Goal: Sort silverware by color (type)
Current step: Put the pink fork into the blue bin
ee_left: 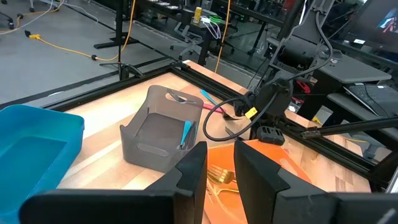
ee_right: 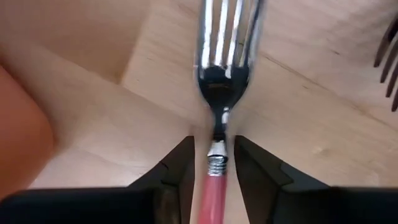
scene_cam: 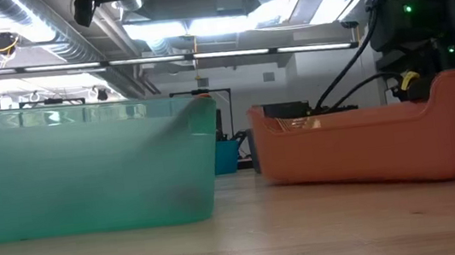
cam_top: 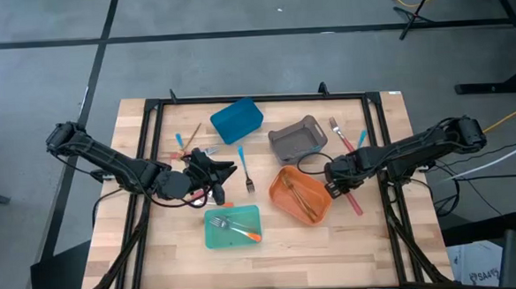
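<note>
My right gripper (cam_top: pixel 335 183) is low over the table at the orange bin's right side. It is open, with its fingers (ee_right: pixel 180 168) standing on either side of a pink-handled fork (ee_right: pixel 214 134), at the neck; narrow gaps show. The fork's handle (cam_top: pixel 355 201) lies flat on the wood. My left gripper (cam_top: pixel 217 169) is open and empty (ee_left: pixel 217 171), beside a blue-handled fork (cam_top: pixel 246 172) lying on the table. More utensils (cam_top: pixel 339 130) lie at the left (cam_top: pixel 184 144) and by the grey bin. An orange-handled fork (cam_top: pixel 236 227) is in the teal bin, gold ones (cam_top: pixel 305 199) in the orange bin.
Four bins stand mid-table: blue (cam_top: pixel 236 119), grey (cam_top: pixel 298 141) with a blue-handled utensil (ee_left: pixel 186 134) inside, orange (cam_top: pixel 287 185) and teal (cam_top: pixel 212 240). A black frame (cam_top: pixel 256 99) runs around the work area. Cables trail behind my right arm (ee_left: pixel 249 115).
</note>
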